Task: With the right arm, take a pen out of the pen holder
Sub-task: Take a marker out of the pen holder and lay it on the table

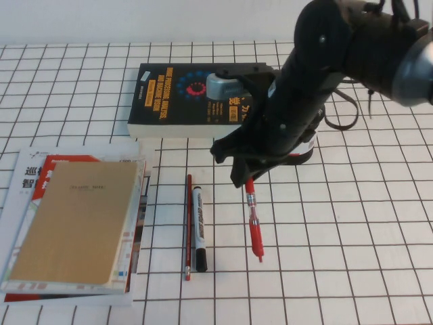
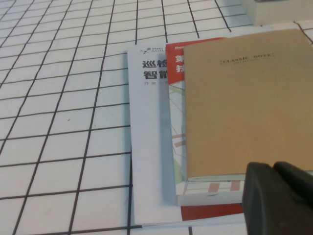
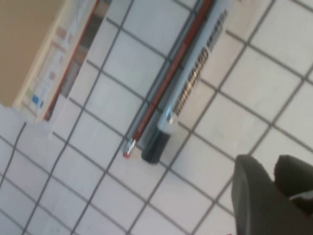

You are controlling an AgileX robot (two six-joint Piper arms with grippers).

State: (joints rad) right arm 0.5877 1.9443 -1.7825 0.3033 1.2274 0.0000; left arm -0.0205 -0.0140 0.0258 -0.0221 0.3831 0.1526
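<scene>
The right gripper [image 1: 242, 177], narrowly closed, clamps the upper end of one red pen [image 1: 254, 227] beside one marker [image 1: 198, 227] and one pencil [image 1: 189, 227]; the left gripper [image 2: 275, 171], closed, hangs over one tan notebook's [image 2: 244, 98] edge.

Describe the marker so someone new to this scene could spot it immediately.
Nearer the robot than the black book are three writing tools; the right hand is at the far end of the red pen, the left hand over the notebook. The marker lies between that pen and a thin red pencil, beside the pencil: the only thick one, pale with a black cap.
</scene>
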